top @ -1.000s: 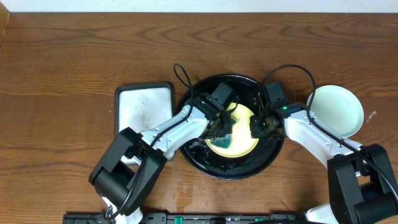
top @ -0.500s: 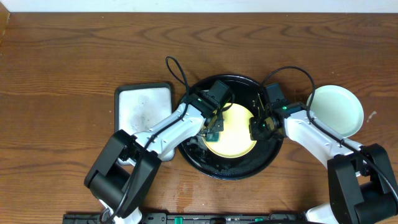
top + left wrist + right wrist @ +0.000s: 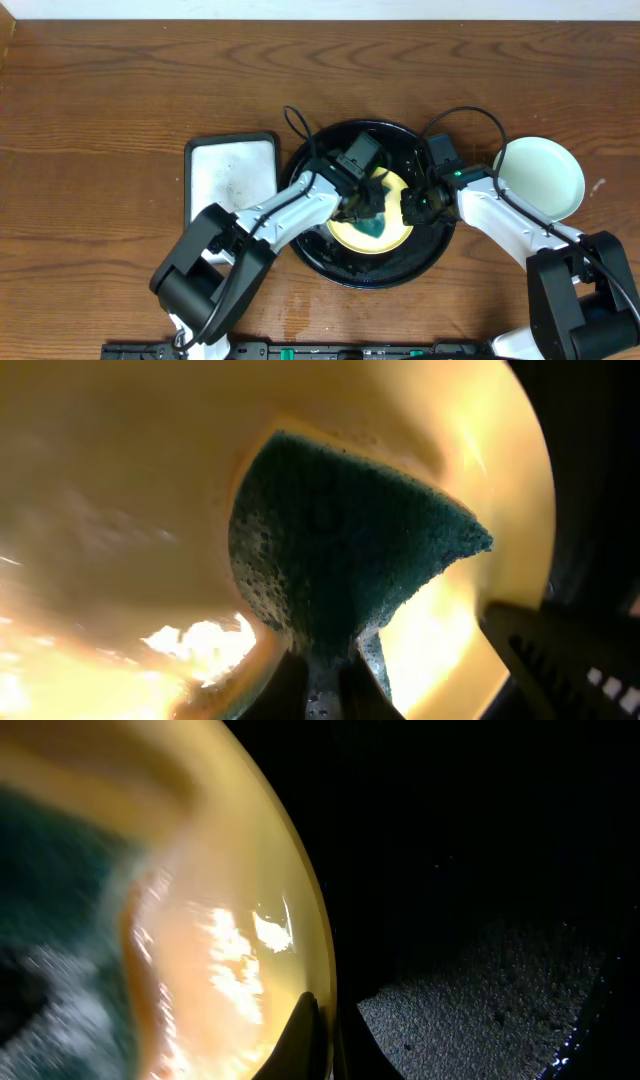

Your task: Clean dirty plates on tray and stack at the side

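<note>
Plate status: yellow plate [image 3: 398, 232] lies inside the black tray [image 3: 330, 255], about at the tray's centre. Left tool [image 3: 322, 678] is clamped on a dark green sponge [image 3: 350, 550], which sits flat against the plate's face with wet glare around it. Right tool [image 3: 312, 1035] is pinched together on the plate's rim on the tray's right side. Pale mint plate [image 3: 540, 178] sits on the counter [image 3: 120, 90] just right of the tray. White rectangular tray [image 3: 232, 175] is just left of the black tray. White marks [image 3: 603, 678] on a black part are unreadable.
</note>
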Controlling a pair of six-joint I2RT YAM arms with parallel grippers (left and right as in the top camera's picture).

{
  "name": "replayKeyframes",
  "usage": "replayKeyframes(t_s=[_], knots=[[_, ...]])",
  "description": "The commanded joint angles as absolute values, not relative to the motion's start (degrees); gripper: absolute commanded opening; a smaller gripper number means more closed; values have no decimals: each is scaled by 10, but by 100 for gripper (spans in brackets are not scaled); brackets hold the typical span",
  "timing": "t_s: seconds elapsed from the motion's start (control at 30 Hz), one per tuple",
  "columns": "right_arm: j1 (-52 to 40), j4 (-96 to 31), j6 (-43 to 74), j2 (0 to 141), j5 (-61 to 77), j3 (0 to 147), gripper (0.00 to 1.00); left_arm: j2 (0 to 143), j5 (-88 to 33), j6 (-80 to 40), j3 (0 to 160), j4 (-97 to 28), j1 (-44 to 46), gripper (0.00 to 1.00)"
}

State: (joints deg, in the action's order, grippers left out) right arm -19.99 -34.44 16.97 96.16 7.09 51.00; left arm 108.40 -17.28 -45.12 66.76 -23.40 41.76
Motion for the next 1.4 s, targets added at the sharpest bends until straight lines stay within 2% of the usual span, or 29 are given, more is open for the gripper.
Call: replayKeyframes(t_s=[0.0, 0.1, 0.3, 0.43, 0.63, 0.93, 1.1, 1.2, 1.37], knots=[[-203, -355, 163, 971, 54, 501, 1, 1111, -230, -447, 655, -253, 437, 8], [-203, -356, 163, 971, 54, 500, 1, 1109, -191, -409, 656, -280, 421, 8], [-203, -356, 163, 971, 54, 500, 1, 1093, 33, -356, 672, -394, 355, 7], [-203, -356, 163, 971, 54, 501, 1, 1078, 80, -341, 704, -438, 328, 7], [-203, -357, 163, 971, 54, 500, 1, 1037, 86, -341, 760, -482, 326, 7], [-203, -362, 163, 971, 54, 500, 1, 922, 54, -341, 764, -545, 316, 8], [-203, -362, 163, 971, 54, 501, 1, 879, 113, -341, 754, -619, 269, 8], [-203, -362, 163, 971, 54, 501, 1, 882, 116, -341, 713, -607, 231, 8], [-203, -362, 163, 971, 55, 501, 1, 891, 109, -330, 612, -502, 161, 8]])
